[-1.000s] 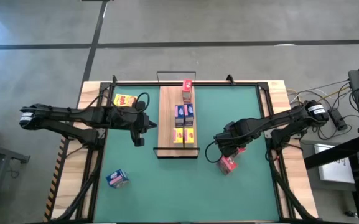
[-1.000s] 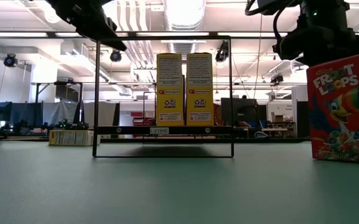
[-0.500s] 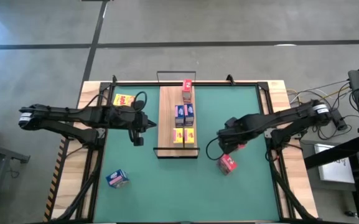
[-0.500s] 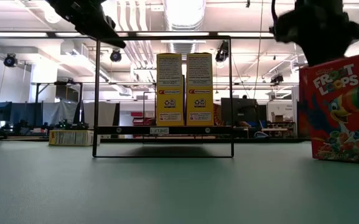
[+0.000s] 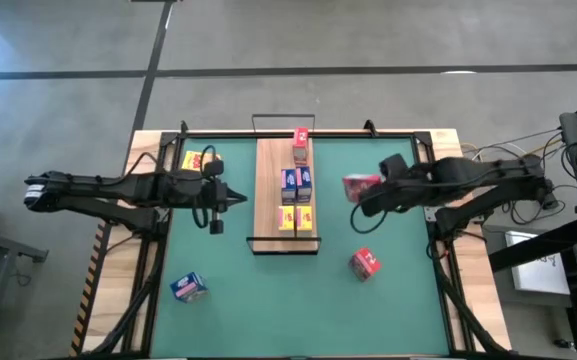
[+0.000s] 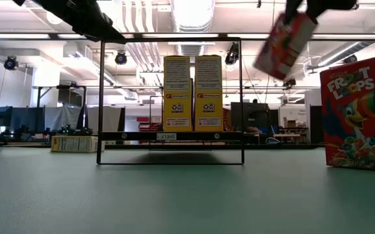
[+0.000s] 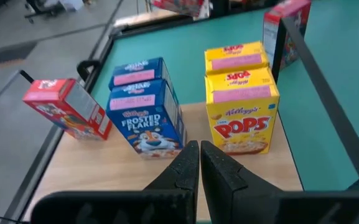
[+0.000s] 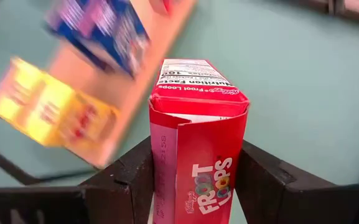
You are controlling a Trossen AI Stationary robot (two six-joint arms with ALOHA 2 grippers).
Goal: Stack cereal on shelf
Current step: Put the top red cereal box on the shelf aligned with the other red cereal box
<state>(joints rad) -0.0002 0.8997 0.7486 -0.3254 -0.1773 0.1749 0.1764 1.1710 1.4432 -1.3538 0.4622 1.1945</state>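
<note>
Red box now aloft, right pincer.

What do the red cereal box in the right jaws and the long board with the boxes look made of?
Red printed cereal box: apparently thin glossy cardboard, folded seams showing. Long light board: seemingly pale matte wood, with a thin black wire frame.

Bright overhead lighting; shelf seemingly motion-blurred.

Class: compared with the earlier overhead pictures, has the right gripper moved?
Yes. The right gripper, shut on a red cereal box, has moved away from the red box on the mat, toward the shelf.
</note>
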